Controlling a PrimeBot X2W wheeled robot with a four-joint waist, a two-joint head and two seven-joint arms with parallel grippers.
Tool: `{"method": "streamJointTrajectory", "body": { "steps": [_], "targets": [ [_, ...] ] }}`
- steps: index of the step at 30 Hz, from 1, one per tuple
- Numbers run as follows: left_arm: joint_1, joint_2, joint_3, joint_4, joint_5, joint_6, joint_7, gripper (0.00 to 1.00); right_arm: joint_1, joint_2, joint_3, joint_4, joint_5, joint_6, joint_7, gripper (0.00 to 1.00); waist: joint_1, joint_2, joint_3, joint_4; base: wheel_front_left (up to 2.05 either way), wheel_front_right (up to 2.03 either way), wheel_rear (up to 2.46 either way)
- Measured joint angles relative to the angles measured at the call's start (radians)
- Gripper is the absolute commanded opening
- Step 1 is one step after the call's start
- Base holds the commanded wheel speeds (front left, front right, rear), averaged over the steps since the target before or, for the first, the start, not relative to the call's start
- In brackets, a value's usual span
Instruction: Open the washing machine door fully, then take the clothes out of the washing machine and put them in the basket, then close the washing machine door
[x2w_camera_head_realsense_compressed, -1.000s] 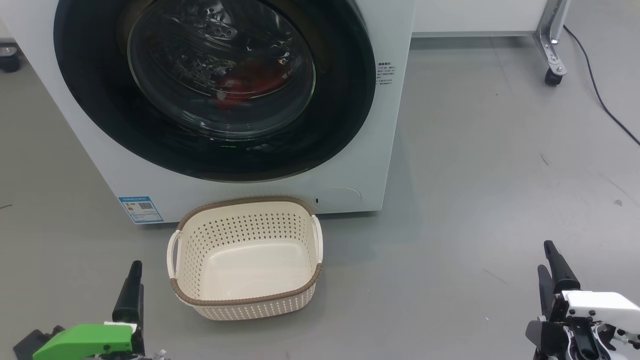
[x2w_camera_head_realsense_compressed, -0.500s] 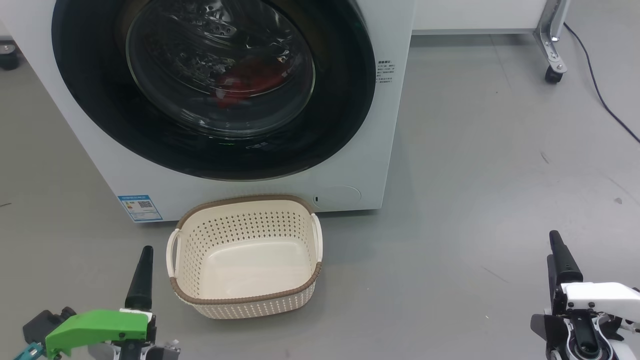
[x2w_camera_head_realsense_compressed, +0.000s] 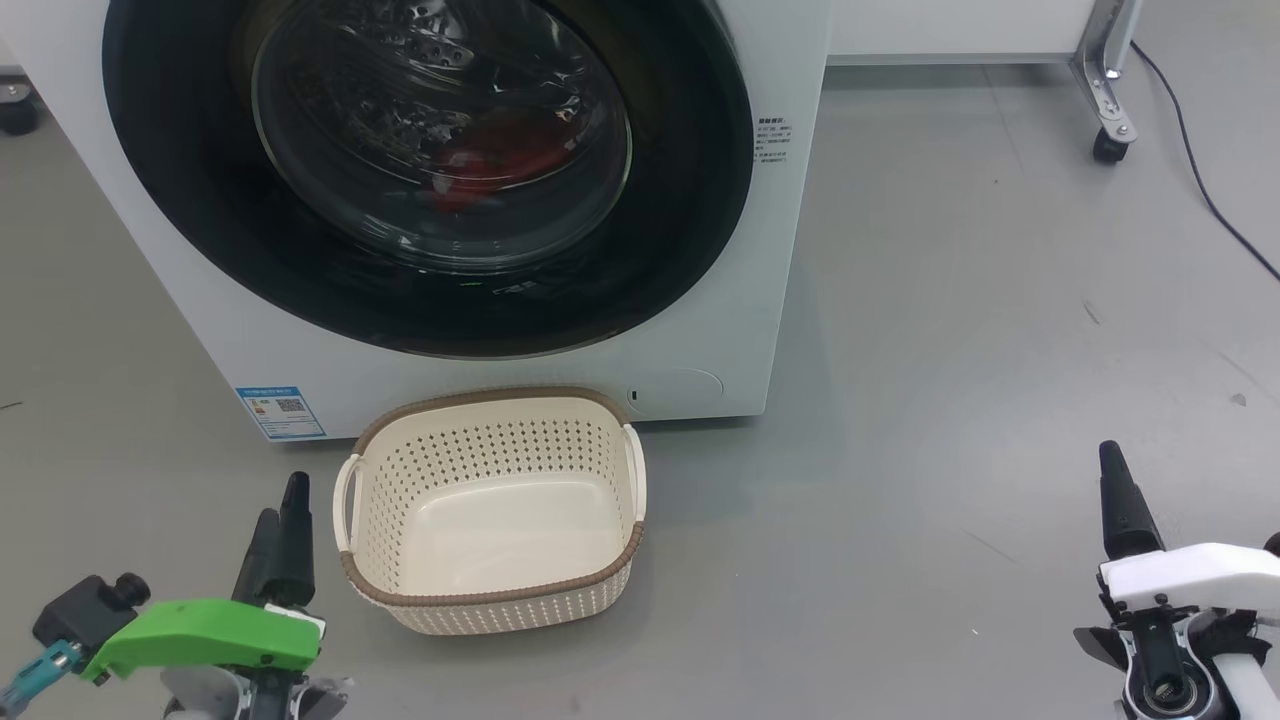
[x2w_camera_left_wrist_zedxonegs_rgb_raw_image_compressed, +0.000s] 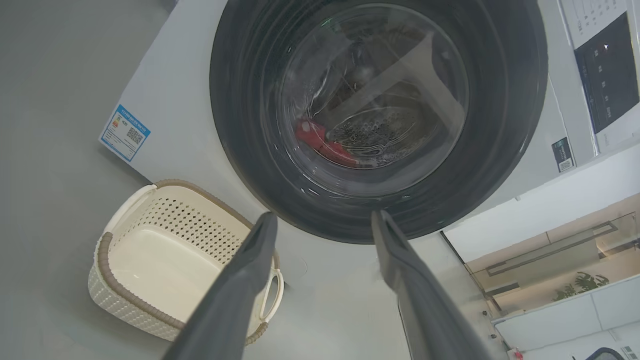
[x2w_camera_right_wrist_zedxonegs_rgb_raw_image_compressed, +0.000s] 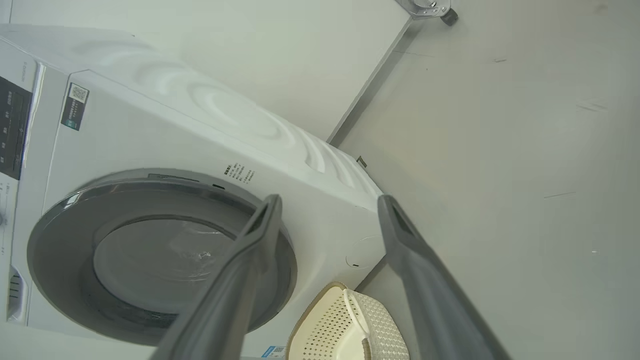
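The white washing machine (x2w_camera_head_realsense_compressed: 790, 250) stands ahead with its round black door (x2w_camera_head_realsense_compressed: 680, 200) shut against the front. Red clothes (x2w_camera_head_realsense_compressed: 500, 160) show through the glass bowl, low in the drum, and appear again as the red clothes (x2w_camera_left_wrist_zedxonegs_rgb_raw_image_compressed: 315, 137) in the left wrist view. The cream basket (x2w_camera_head_realsense_compressed: 500, 615) sits on the floor just before the machine, with nothing in it. My left gripper (x2w_camera_head_realsense_compressed: 283, 500) hangs left of the basket, open and holding nothing. My right gripper (x2w_camera_right_wrist_zedxonegs_rgb_raw_image_compressed: 329, 200) is open too, far right over bare floor.
A metal frame leg on a caster (x2w_camera_head_realsense_compressed: 1105, 145) and a black cable (x2w_camera_head_realsense_compressed: 1200, 190) lie at the far right. Low on the machine's front are a blue label (x2w_camera_head_realsense_compressed: 280, 412) and a round flap (x2w_camera_head_realsense_compressed: 675, 392). Grey floor stretches to the machine's right.
Both grippers have crept forward toward the machine, the left one also shifting right, nearer the basket's left handle. The door stays shut.
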Motion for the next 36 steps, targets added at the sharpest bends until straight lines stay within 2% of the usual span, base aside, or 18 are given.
{"method": "streamJointTrajectory", "body": {
  "steps": [8, 21, 32, 36],
  "targets": [
    [-0.018, 0.003, 0.010, -0.015, 0.213, 0.021, -0.024, 1.00, -0.010, -0.035, 0.040, 0.011, -0.204, -0.011, -0.024, 1.00, 0.0000, 0.0000, 0.000, 0.001, 0.00, 0.00, 0.00],
    [-0.021, 0.000, -0.031, -0.047, 0.533, 0.078, -0.058, 1.00, -0.032, -0.046, 0.091, -0.018, -0.525, -0.072, -0.058, 1.00, 0.0000, 0.0000, -0.005, -0.001, 0.00, 0.00, 0.00],
    [-0.021, -0.011, -0.067, -0.050, 0.746, 0.106, -0.087, 1.00, -0.032, -0.039, 0.132, -0.022, -0.722, -0.114, -0.087, 1.00, 0.0000, 0.0000, -0.008, -0.002, 0.00, 0.00, 0.00],
    [-0.021, -0.018, -0.070, -0.049, 0.828, 0.121, -0.104, 1.00, -0.032, -0.030, 0.146, -0.021, -0.798, -0.116, -0.103, 1.00, 0.0000, 0.0000, -0.009, -0.003, 0.00, 0.00, 0.00]
  ]
}}
